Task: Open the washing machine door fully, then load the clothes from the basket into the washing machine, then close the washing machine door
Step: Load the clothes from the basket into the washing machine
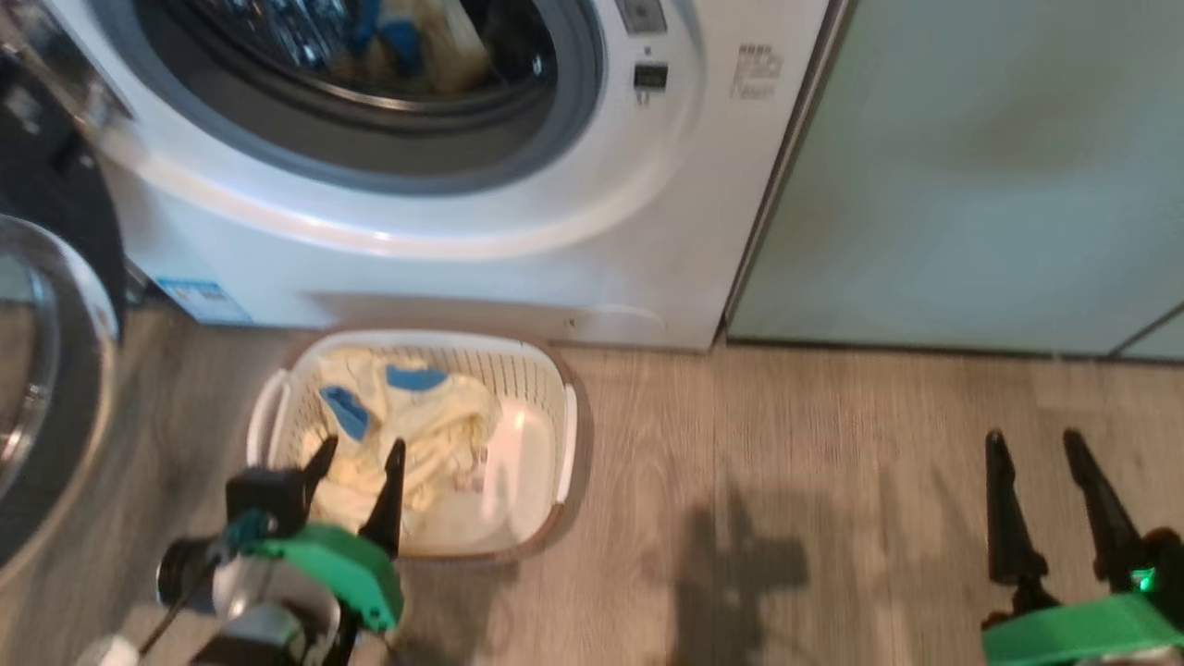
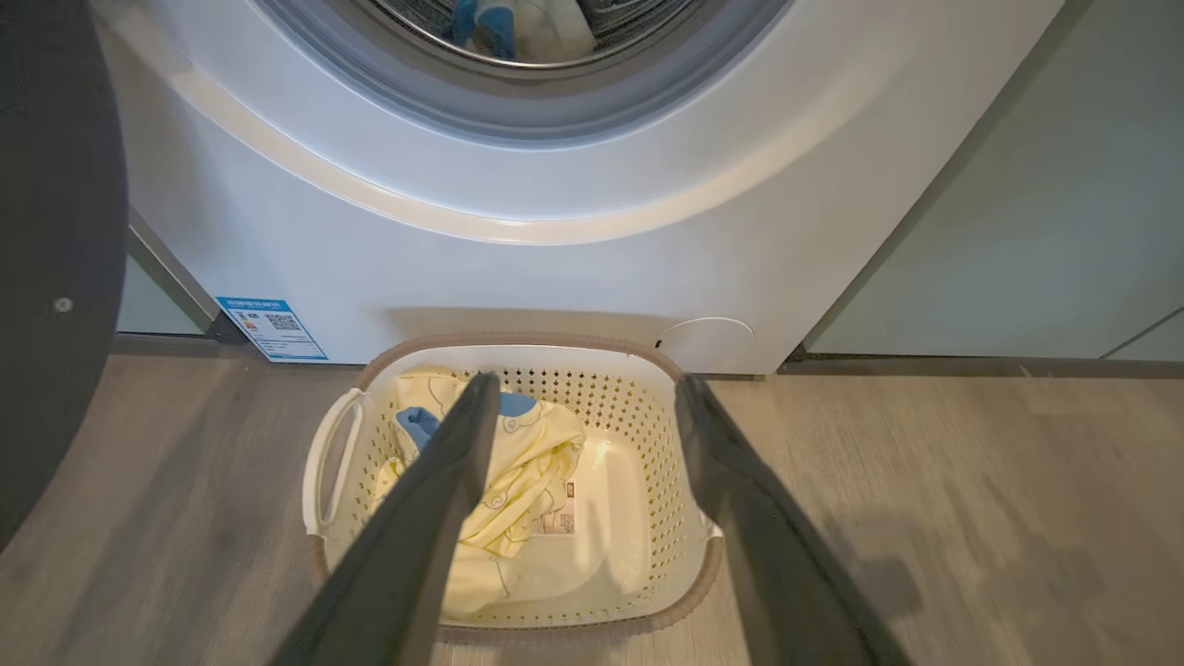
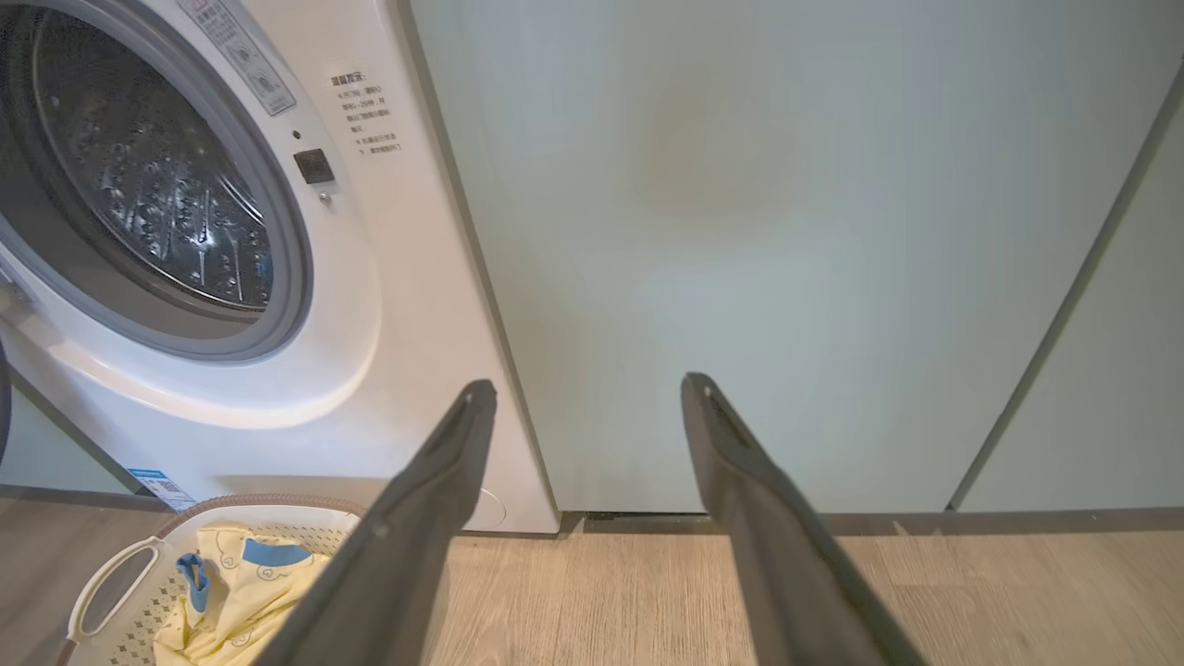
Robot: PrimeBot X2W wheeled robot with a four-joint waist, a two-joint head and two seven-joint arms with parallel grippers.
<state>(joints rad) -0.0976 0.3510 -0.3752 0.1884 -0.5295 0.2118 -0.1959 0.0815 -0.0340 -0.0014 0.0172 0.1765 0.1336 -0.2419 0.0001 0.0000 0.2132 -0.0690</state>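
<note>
Hanging over the basket [image 1: 532, 379] w/ jaws spread and empty, the L gripper [image 1: 363, 446] is looking lined up on the clothes [image 1: 416, 425] lying in its left half, in front of the washer [image 1: 462, 268]. The door [image 1: 28, 370] is standing open at left, so step one is looking done, and some clothes are already sitting in the drum [image 3: 166, 203], so loading is approx part-way, w/ this pile and door-closing left. The R gripper [image 1: 1034, 437] is idling spread, empty, over the floor [image 1: 832, 444], well apart.
</note>
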